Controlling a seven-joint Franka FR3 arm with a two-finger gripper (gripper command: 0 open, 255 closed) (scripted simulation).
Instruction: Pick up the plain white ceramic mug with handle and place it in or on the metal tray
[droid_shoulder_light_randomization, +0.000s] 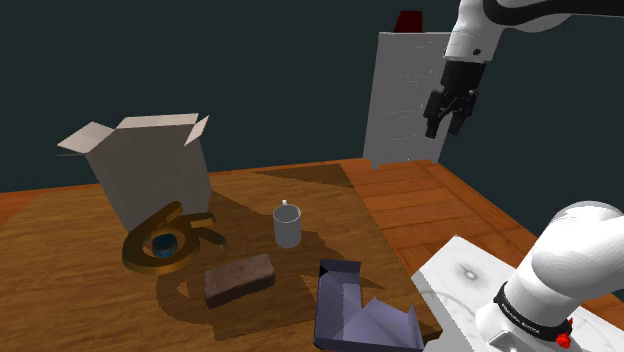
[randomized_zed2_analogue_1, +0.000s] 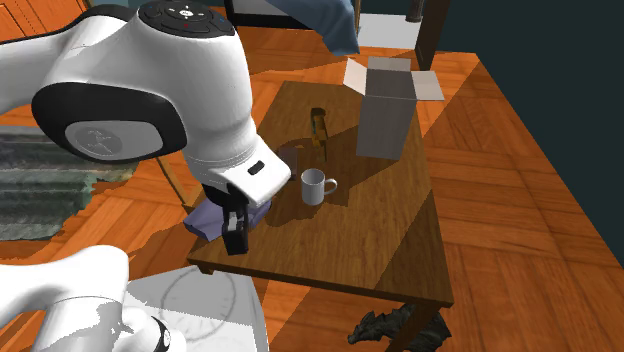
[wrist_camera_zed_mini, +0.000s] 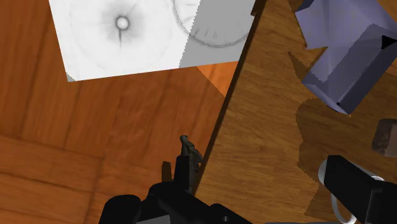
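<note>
The white mug stands upright near the middle of the wooden table, its handle toward the far side; it also stands there in the second exterior view. A bronze-coloured tray shaped like a curled 6 lies to the shoulder view's left of the mug, with a small blue thing inside. My gripper hangs open and empty high above the table's right end, well away from the mug. In the wrist view the mug's rim peeks out behind one finger.
An open cardboard box stands behind the tray. A brown block and an open purple box lie near the front edge. A white panel stands beyond the table. A small dark object lies on the floor by the table.
</note>
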